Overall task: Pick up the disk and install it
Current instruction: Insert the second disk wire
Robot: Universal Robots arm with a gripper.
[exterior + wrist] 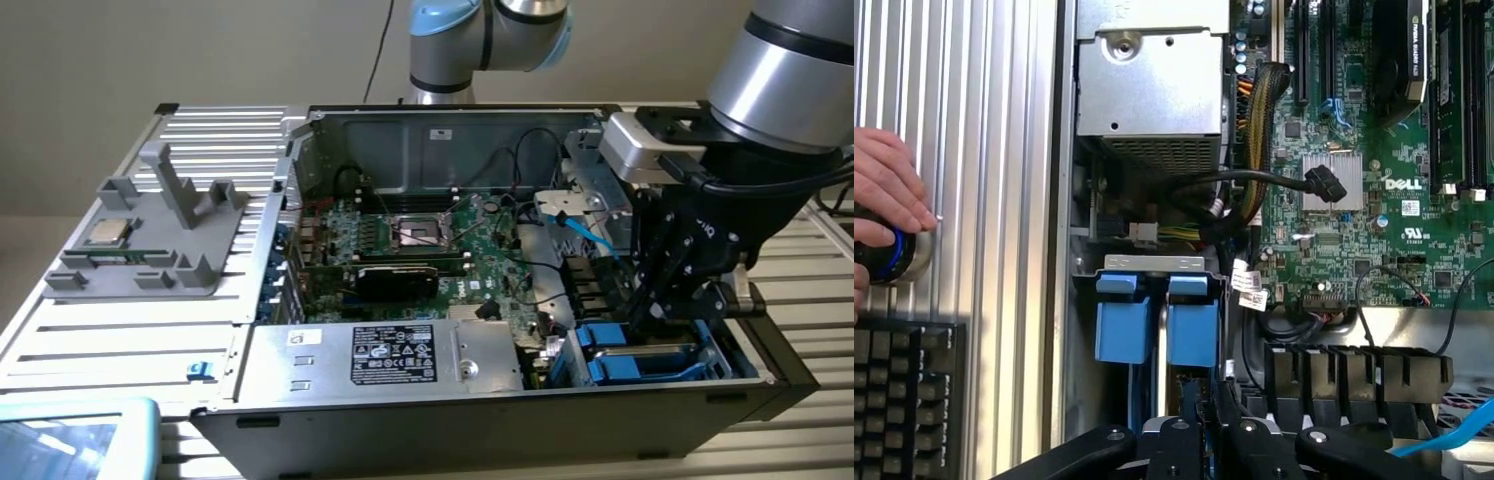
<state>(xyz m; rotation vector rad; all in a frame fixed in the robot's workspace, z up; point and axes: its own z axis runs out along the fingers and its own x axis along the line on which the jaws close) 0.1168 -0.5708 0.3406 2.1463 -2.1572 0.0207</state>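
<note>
Tool (667, 310) nearly closed, low in blue drive bay (641, 362) of computer case (400, 400); grip on disk unclear.

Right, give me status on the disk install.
Gripper low over the front drive bay. Disk in the bay, blue rails showing. Black cables beside bay, none across it. Hand on knob outside case.
</note>
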